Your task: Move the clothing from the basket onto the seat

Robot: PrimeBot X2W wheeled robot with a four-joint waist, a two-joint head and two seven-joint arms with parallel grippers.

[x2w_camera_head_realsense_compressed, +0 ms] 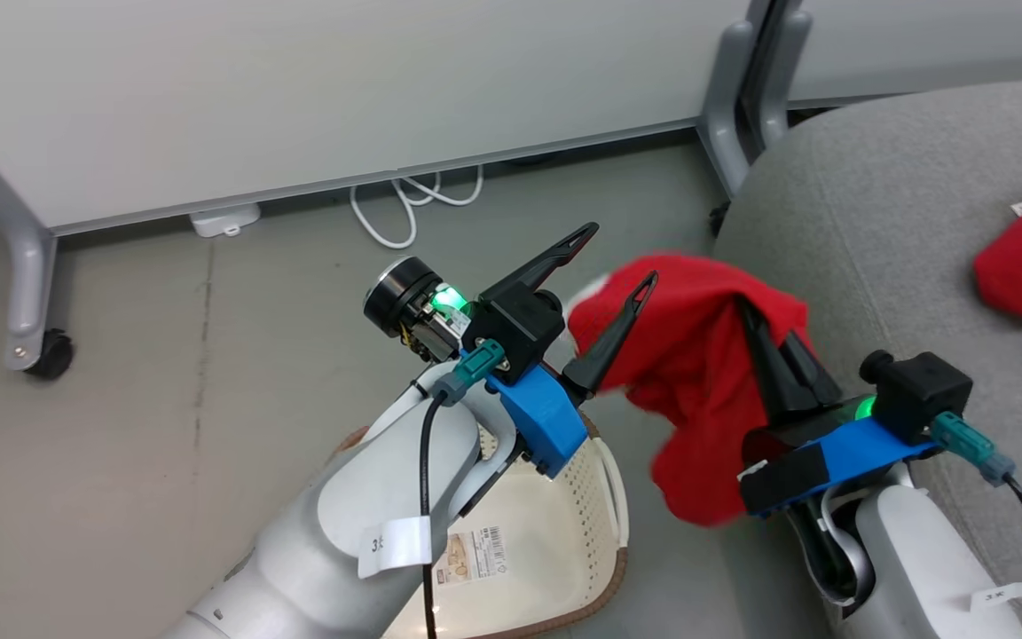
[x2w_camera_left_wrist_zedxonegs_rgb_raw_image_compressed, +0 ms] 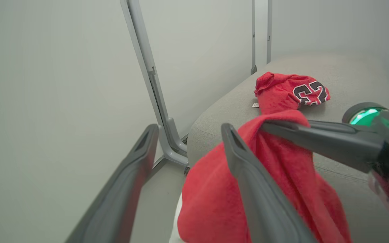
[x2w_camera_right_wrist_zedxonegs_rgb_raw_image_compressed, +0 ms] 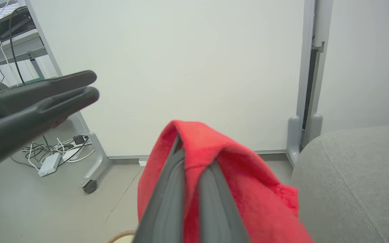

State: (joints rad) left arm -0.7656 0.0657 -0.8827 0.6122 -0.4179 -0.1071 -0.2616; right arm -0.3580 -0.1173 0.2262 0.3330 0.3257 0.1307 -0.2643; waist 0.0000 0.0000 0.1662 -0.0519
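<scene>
My right gripper (x2w_camera_head_realsense_compressed: pixel 755 324) is shut on the plain red garment (x2w_camera_head_realsense_compressed: pixel 697 399), which hangs in the air between the basket (x2w_camera_head_realsense_compressed: pixel 610 497) and the grey seat (x2w_camera_head_realsense_compressed: pixel 875 204). In the right wrist view the cloth (x2w_camera_right_wrist_zedxonegs_rgb_raw_image_compressed: pixel 248 189) drapes over my shut fingers (x2w_camera_right_wrist_zedxonegs_rgb_raw_image_compressed: pixel 167 195). My left gripper (x2w_camera_head_realsense_compressed: pixel 619 257) stands open just left of the cloth, nothing between its fingers (x2w_camera_left_wrist_zedxonegs_rgb_raw_image_compressed: pixel 248 182). The red number 23 garment (x2w_camera_left_wrist_zedxonegs_rgb_raw_image_compressed: pixel 292 91) lies crumpled on the seat (x2w_camera_left_wrist_zedxonegs_rgb_raw_image_compressed: pixel 349 71). The cream basket below my left arm holds just a paper label.
Grey floor (x2w_camera_head_realsense_compressed: pixel 165 355) stretches left. White partition panels on grey wheeled legs (x2w_camera_head_realsense_compressed: pixel 27 284) stand behind, with a second leg (x2w_camera_head_realsense_compressed: pixel 733 115) by the seat's corner. White cables (x2w_camera_head_realsense_compressed: pixel 404 209) and a power strip (x2w_camera_right_wrist_zedxonegs_rgb_raw_image_compressed: pixel 49 163) lie at the panel's foot.
</scene>
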